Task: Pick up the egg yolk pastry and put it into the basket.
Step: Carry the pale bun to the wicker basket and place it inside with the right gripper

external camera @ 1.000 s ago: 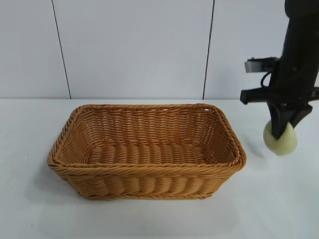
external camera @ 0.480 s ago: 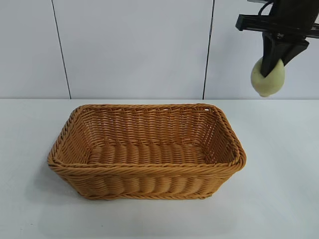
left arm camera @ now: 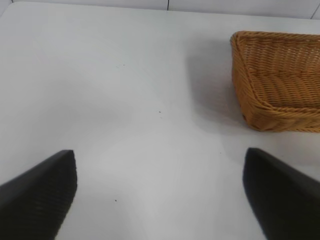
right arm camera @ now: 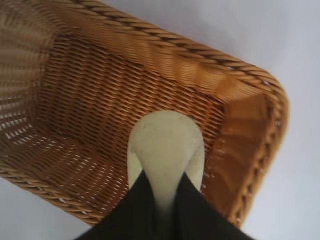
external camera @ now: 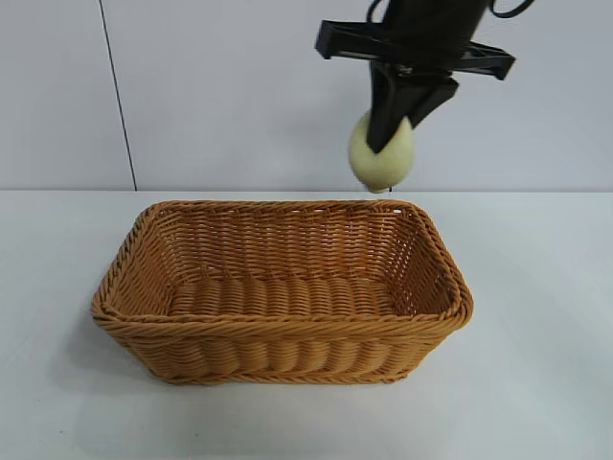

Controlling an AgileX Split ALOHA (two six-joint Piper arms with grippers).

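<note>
The egg yolk pastry (external camera: 382, 163), a pale cream rounded lump, hangs in the air above the back right part of the basket (external camera: 287, 324). My right gripper (external camera: 391, 134) is shut on it from above, its black fingers pinching the soft top. In the right wrist view the pastry (right arm camera: 167, 142) sits squeezed in the right gripper (right arm camera: 165, 200), with the orange-brown wicker inside of the basket (right arm camera: 90, 100) below it. The left gripper (left arm camera: 159, 156) is open over bare table, off to one side of the basket (left arm camera: 270, 85), and holds nothing.
A white table (external camera: 536, 383) carries the basket. A white panelled wall (external camera: 239, 96) stands behind it. Nothing lies inside the basket.
The right gripper has lifted the pastry from near the table at the basket's right, then carried it left to a spot above the basket's back right. The left gripper has not moved.
</note>
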